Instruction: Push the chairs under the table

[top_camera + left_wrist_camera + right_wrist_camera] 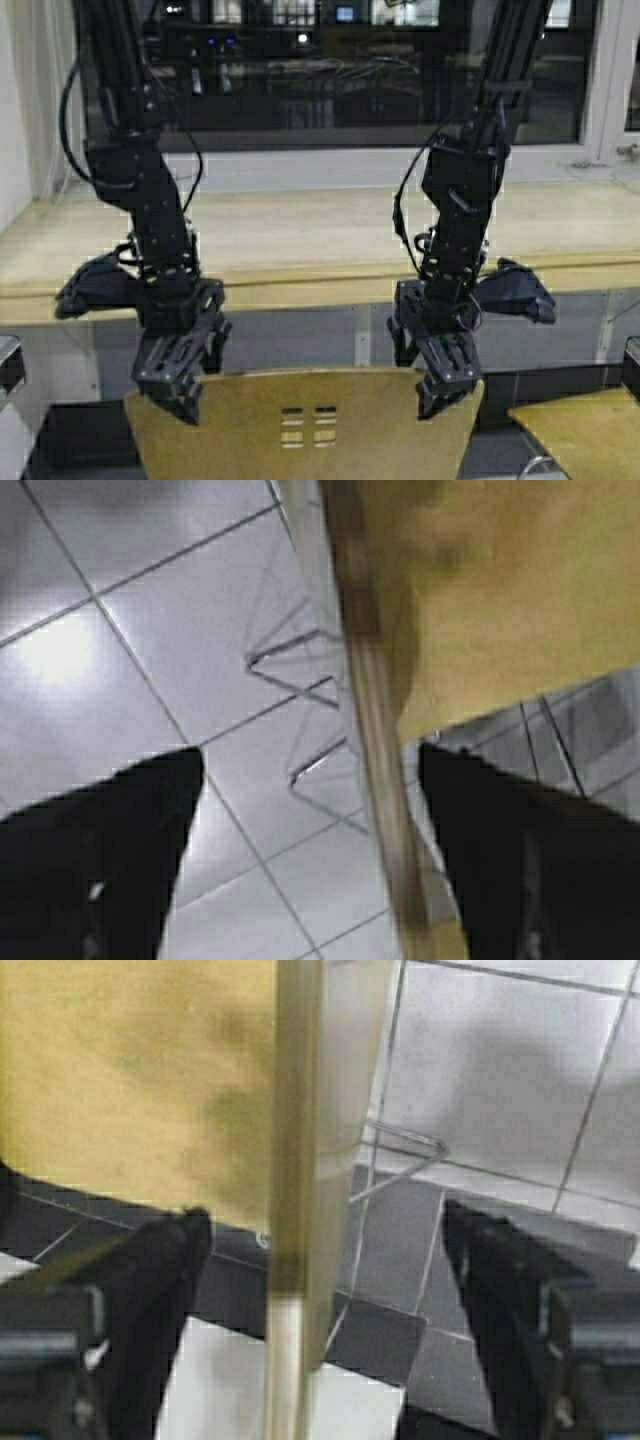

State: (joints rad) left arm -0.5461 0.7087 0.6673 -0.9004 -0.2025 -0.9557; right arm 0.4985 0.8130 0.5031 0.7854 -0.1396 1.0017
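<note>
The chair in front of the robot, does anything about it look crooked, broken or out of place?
Nothing stands out. The chair stands upright and whole, not yet under the table. The left tool and right tool straddle its backrest's top edge, both open.

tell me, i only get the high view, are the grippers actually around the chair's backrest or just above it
Observer: The left wrist view shows the left gripper open, the backrest edge running between its fingers.
Operator: and the right one
Observer: Same. The right gripper is open with the backrest edge between its fingers, touching neither.
Operator: anything under the chair
Observer: Only chrome legs on tiled floor.
</note>
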